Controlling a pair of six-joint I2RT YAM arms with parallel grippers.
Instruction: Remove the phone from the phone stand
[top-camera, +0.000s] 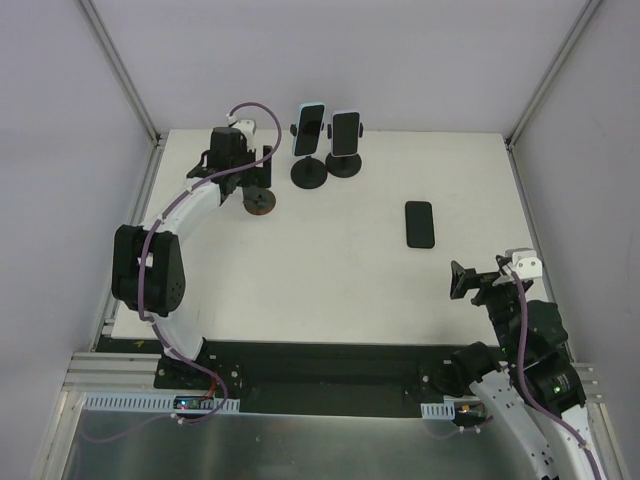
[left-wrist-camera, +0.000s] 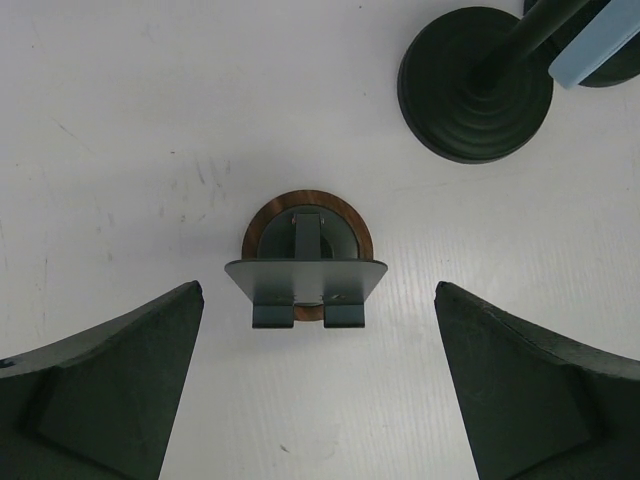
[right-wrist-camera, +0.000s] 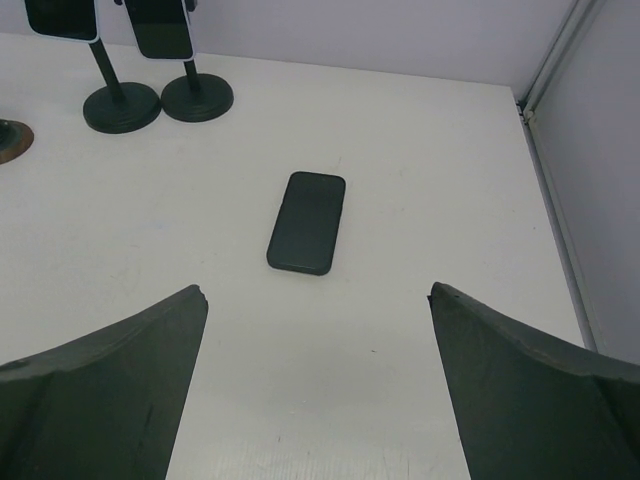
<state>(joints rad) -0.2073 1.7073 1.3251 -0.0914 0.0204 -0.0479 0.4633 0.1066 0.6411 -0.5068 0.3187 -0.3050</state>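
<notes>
Left hand (left-wrist-camera: 316, 335) spread wide, gripping nothing. It hangs over a small stand (left-wrist-camera: 305, 272) with a round brown base and an empty dark cradle, at the far left of the tabletop (top-camera: 330, 290)

Just right of it, near the far edge, two tall black stands with their bases just beside each other: left stand (top-camera: 308, 175), right stand (top-camera: 345, 165). Each carries a phone upright, dark screen, pale case: left phone (top-camera: 310, 130), right phone (top-camera: 346, 131)

A third, black phone (right-wrist-camera: 307, 222) lies flat on the tabletop right of centre, well apart from the stands

Right hand (right-wrist-camera: 316, 290) spread wide, holding nothing, over the near right part of the tabletop, facing the black phone
</notes>
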